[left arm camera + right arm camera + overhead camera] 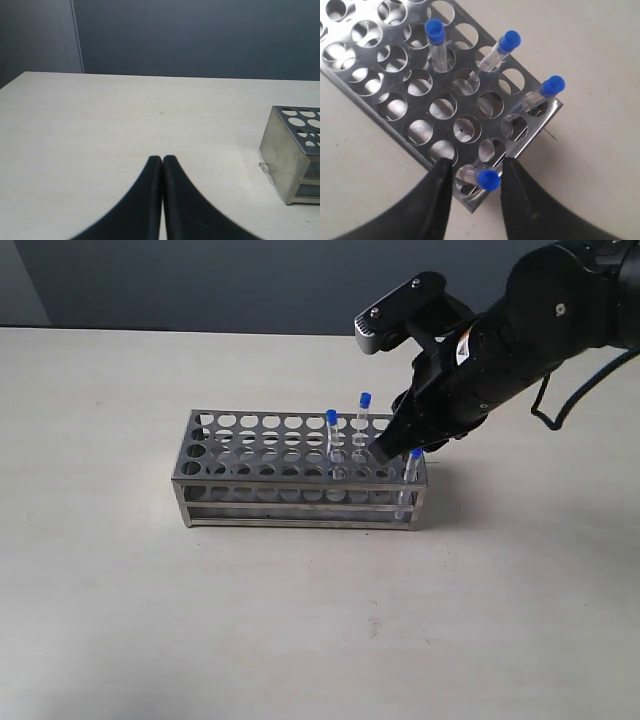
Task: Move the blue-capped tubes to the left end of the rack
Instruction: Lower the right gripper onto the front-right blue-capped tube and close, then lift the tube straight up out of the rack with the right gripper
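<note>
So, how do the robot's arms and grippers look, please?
The right arm is glossy black and rounded. It carries a small white and orange label, a light grey box at the wrist and a thin black cable. The left gripper and the right gripper both have smooth black, tapering fingers.

A pale, matte table carries the shiny steel rack, standing flat on its sheet-metal base.
</note>
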Motion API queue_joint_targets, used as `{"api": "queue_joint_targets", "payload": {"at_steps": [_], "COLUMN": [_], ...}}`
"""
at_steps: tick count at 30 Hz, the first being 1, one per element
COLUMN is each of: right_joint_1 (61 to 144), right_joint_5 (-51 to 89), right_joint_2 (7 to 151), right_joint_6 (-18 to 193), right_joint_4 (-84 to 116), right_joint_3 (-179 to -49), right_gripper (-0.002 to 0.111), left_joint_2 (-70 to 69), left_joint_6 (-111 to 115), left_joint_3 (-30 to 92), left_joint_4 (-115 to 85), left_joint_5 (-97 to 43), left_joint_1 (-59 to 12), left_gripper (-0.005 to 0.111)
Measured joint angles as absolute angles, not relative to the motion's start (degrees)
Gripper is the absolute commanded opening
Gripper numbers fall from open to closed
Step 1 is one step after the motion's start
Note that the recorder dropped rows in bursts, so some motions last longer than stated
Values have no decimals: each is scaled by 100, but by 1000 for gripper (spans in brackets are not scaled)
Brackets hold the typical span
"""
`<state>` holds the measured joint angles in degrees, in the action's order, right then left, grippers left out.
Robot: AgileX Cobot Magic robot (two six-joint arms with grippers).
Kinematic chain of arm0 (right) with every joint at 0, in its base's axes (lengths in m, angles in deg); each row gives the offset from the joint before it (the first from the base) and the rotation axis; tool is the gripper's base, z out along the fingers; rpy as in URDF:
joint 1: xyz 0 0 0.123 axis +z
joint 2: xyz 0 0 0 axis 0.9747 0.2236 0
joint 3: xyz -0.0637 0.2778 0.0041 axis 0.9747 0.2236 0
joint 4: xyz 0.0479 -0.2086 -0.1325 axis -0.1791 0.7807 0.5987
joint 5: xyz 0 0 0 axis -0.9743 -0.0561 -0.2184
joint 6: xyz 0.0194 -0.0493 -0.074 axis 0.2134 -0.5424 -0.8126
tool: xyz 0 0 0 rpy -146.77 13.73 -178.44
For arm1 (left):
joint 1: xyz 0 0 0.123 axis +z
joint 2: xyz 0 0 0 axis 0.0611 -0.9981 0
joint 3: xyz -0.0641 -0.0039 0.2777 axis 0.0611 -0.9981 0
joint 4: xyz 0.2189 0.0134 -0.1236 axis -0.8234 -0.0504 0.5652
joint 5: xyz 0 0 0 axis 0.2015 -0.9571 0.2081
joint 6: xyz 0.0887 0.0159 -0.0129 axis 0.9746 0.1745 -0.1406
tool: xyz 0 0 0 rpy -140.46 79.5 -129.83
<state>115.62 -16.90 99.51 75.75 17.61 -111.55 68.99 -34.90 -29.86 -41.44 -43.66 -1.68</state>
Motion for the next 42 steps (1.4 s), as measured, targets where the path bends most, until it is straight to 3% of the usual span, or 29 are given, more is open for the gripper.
{"api": "queue_joint_targets", "payload": {"at_steps": [21,24,28,42], "right_joint_1": [11285,11285,11285,11285], "right_joint_5": [-1484,-1464,-1450,-1389], "right_joint_2": [10598,10608,10608,9342], "right_joint_6": [7769,7769,7793,7746], "right_joint_4": [1582,1582,1491,1524], "right_joint_3": [-11187,-11187,-11187,-11195], "right_gripper": [32,23,-1,-1], "left_joint_2": [6899,6899,6899,6899], "left_joint_6": [-3490,-3490,-3490,-3490], "left_joint_3": [-2986,-2986,-2986,-2986], "left_joint_4": [-4144,-4144,-4144,-4144], "left_joint_5": [-4366,-4366,-4366,-4366], "left_joint_1": [-168,-168,-168,-168], "left_gripper": [1,1,1,1]}}
